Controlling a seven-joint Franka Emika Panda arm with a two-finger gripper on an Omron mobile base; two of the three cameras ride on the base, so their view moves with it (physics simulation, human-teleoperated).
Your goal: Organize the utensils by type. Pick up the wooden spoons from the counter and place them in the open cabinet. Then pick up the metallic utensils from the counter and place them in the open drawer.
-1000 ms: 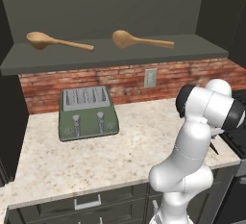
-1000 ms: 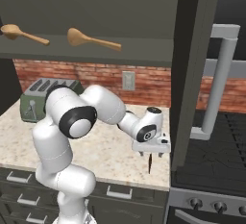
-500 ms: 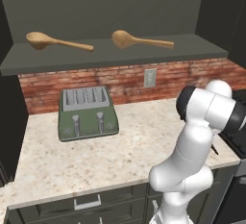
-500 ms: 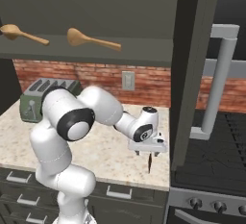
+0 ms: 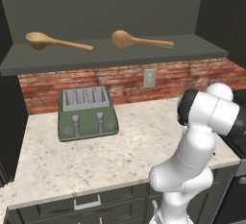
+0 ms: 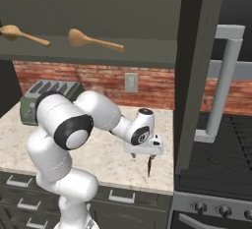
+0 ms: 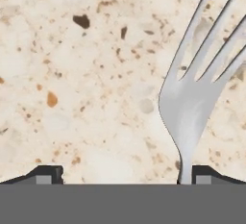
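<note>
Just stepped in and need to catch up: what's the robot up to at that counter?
It is sorting utensils. Both wooden spoons already lie on the cabinet shelf. The arm now reaches down at the right end of the counter, its gripper open just above the stone, with a silver fork lying by one fingertip. Nothing is gripped yet. A green toaster sits by the brick wall.

Arm is reaching forward and low. Gripper (image 6: 142,158) is pointing straight down, jaws standing wide apart, nothing clamped between them.
</note>
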